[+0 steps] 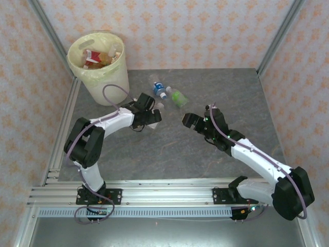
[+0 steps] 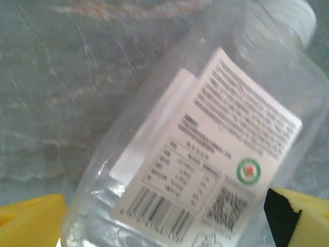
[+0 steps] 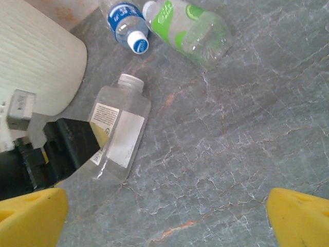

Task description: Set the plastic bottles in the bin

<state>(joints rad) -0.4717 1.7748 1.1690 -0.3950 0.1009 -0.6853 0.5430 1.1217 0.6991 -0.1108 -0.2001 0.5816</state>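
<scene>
The cream-white bin stands at the far left corner with several bottles inside. A clear bottle with a white printed label lies on the table between the yellow fingers of my left gripper, which stands open around its lower end. In the top view that bottle sits at the left gripper. A blue-labelled bottle and a green-labelled bottle lie just beyond it. My right gripper hovers open over bare table, right of the clear bottle.
The grey stone-patterned table is walled on three sides by patterned panels with metal posts. In the right wrist view the bin's wall is at the upper left, with the blue bottle and green bottle at the top.
</scene>
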